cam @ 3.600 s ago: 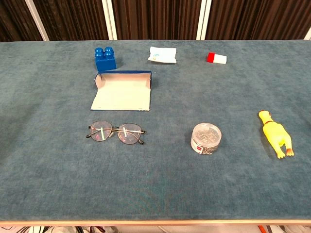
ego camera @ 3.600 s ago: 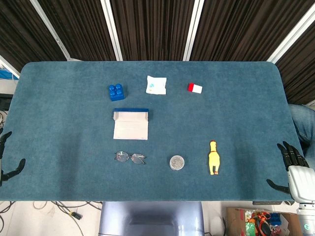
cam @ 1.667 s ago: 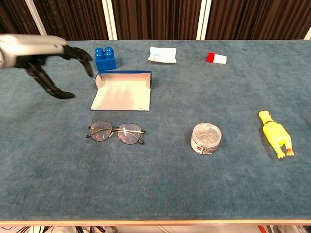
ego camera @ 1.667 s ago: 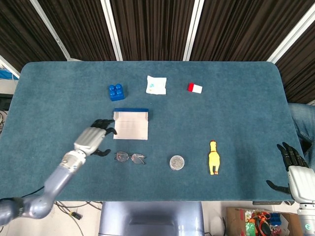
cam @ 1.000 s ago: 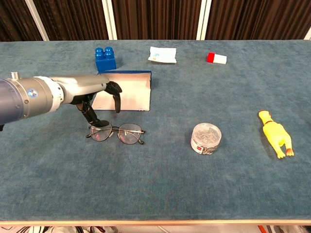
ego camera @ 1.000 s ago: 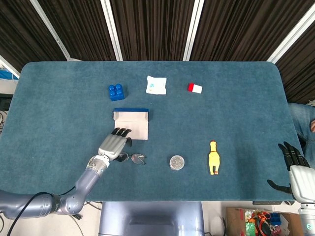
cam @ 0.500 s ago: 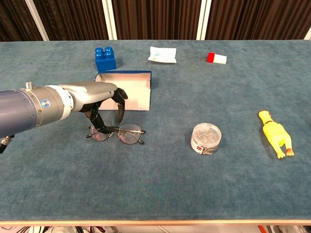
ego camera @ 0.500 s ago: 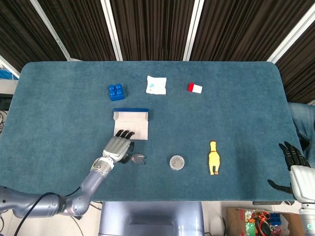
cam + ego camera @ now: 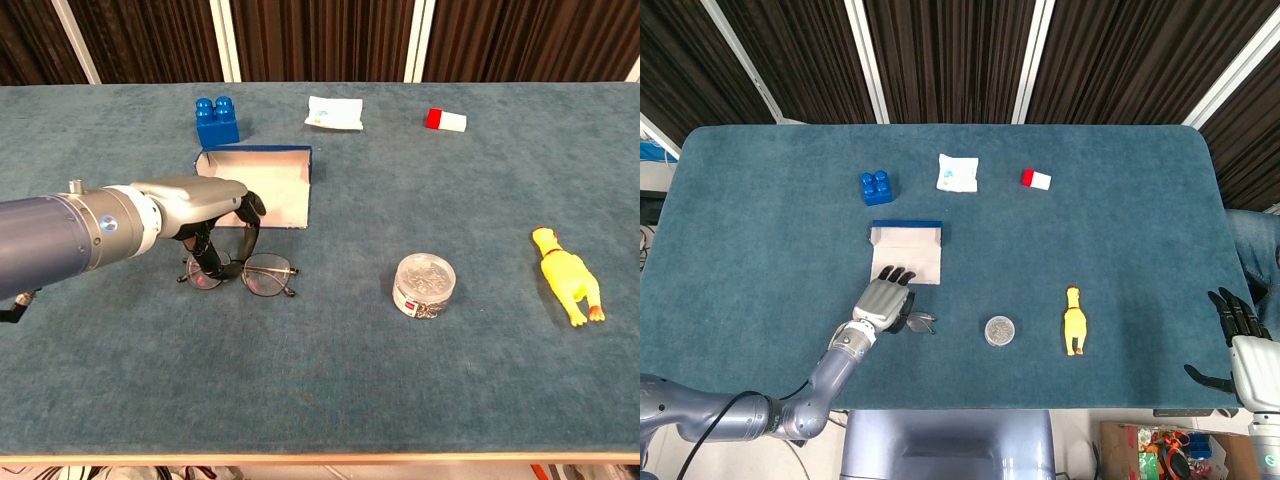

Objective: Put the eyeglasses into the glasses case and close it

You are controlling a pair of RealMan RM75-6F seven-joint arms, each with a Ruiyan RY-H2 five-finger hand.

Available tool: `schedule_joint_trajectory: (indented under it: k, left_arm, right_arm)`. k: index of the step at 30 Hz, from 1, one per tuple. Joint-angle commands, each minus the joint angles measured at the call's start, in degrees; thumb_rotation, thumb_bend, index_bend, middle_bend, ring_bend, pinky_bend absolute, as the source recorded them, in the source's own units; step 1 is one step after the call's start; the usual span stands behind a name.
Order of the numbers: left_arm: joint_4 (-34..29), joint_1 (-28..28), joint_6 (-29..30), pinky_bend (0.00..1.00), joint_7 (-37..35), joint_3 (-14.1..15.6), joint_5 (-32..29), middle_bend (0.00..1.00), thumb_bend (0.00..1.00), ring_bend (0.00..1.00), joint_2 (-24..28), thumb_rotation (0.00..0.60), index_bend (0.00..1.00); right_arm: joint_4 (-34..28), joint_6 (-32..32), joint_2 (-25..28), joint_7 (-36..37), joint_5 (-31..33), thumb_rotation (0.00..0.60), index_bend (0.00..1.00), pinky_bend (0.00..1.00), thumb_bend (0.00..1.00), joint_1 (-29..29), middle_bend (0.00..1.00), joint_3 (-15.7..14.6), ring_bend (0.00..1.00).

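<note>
Blue table (image 9: 330,400) — hand (image 9: 200,215) over eyeglasses (image 9: 262,274)

A wide surface (image 9: 1140,250) with rounded corners is filling most of the head view, covered in teal-blue felt-like cloth and lying under even light. Behind it, a wall of dark brown ribbed panels (image 9: 950,50) is running across the back, and white strips (image 9: 866,60) are dividing the panels at intervals. Below the near edge, a pale floor is showing, with cables (image 9: 760,425) trailing across it at the left and a cardboard box (image 9: 1160,450) of coloured clutter sitting at the right.
</note>
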Motion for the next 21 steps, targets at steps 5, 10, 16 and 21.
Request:
schedule_joint_trajectory:
  k: [5, 10, 16, 21]
  left_arm:
    - [0.83, -0.44, 0.87, 0.00, 0.46, -0.40, -0.23, 0.11, 0.45, 0.00, -0.60, 0.600, 0.58]
    - [1.02, -0.98, 1.60, 0.00, 1.06, -1.24, -0.92, 0.11, 0.45, 0.00, -0.59, 0.600, 0.58]
    - [2.21, -2.08, 3.52, 0.00, 2.32, -3.79, -3.24, 0.11, 0.45, 0.00, -0.20, 0.600, 0.58]
    - [6.02, -4.00, 3.49, 0.00, 3.29, -6.52, -5.14, 0.09, 0.45, 0.00, -0.67, 0.600, 0.58]
  right_arm:
    - [-0.16, -0.30, 0.15, 0.39, 0.23, 0.600, 0.00, 0.19, 0.09, 0.04, 0.00, 0.01, 0.05]
    - [-0.24, -0.40, 0.24, 0.48, 0.30, 0.600, 0.00, 0.19, 0.09, 0.06, 0.00, 0.01, 0.05]
    - [-0.34, -0.47, 0.30, 0.75, 0.43, 0.600, 0.00, 0.19, 0.09, 0.03, 0.00, 0.02, 0.05]
    - [-0.37, -0.50, 0.25, 0.51, 0.53, 0.600, 0.00, 0.19, 0.09, 0.04, 0.00, 0.03, 0.05]
